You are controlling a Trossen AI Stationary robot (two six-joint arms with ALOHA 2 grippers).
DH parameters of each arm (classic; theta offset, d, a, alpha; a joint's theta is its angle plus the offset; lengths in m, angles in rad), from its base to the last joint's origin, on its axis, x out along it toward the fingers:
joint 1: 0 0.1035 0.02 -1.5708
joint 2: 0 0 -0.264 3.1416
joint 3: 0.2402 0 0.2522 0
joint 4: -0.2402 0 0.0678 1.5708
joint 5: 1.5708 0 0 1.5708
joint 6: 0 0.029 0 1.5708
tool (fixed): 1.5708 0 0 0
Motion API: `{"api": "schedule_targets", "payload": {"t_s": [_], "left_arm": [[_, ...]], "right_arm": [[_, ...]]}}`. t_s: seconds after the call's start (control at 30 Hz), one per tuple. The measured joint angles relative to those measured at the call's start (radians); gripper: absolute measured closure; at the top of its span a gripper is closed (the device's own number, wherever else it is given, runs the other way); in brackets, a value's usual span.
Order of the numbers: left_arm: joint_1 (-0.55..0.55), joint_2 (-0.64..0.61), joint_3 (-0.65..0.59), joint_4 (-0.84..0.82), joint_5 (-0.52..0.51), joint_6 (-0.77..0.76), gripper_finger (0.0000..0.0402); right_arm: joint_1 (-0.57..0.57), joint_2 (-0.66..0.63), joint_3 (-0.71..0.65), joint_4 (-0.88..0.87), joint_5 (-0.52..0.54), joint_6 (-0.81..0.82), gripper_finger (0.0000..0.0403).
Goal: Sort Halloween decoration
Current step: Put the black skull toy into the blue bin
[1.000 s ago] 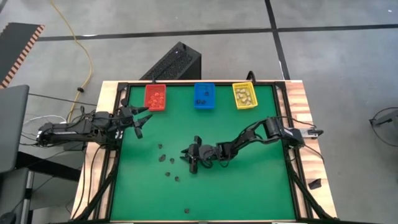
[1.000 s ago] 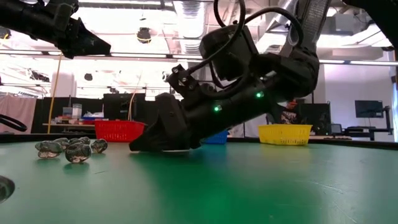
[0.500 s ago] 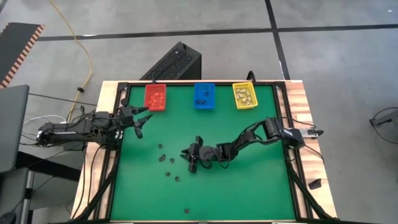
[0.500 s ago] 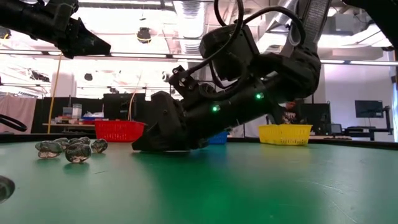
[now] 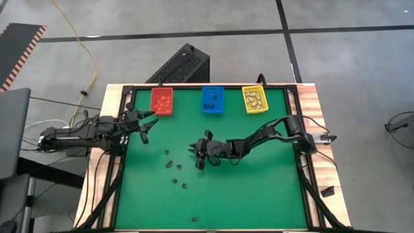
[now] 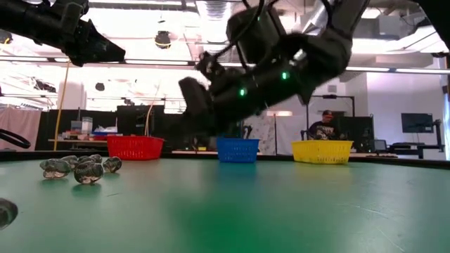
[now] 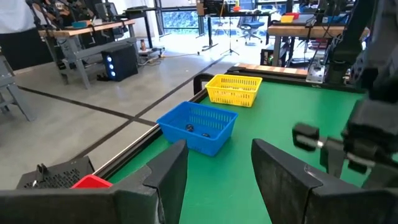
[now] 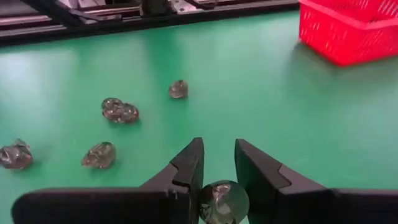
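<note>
With one small clear trinket (image 8: 224, 200) pinched between our right gripper's (image 8: 218, 180) nearly closed fingers above the green table (image 5: 259, 194), we judged it best to hold firm and carry it level to its bin, while our left gripper (image 7: 214, 171) waited open by the red bin (image 5: 161, 101).

- One trinket (image 8: 222, 200) sits between the right fingers (image 8: 254, 172), lifted above the desk (image 5: 259, 194).
- Loose trinkets (image 5: 173, 167) lie on the desk just beyond and to the side of those fingers, near them.
- Three bins (image 5: 209, 100) stand in a row along the desk's far edge, well beyond the right fingers.
- The left fingers (image 5: 145, 124) hang over the desk's left edge, nearest the leftmost bin (image 5: 161, 101).
</note>
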Motion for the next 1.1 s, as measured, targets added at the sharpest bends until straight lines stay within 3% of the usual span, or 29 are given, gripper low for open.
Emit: {"api": "schedule_targets", "payload": {"t_s": [0.47, 0.77, 1.1], "left_arm": [[0.0, 0.0, 0.0, 0.0, 0.0, 0.0, 0.0233], [0.0, 0.0, 0.0, 0.0, 0.0, 0.008, 0.0233], [0.0, 0.0, 0.0, 0.0, 0.0, 0.01, 0.0233]], "right_arm": [[-0.194, -0.23, 0.001, -0.209, 0.052, -0.18, 0.0293], [-0.375, -0.226, 0.002, -0.325, 0.049, -0.1, 0.0293], [-0.467, -0.226, 0.002, -0.364, 0.041, -0.067, 0.0293]]}}
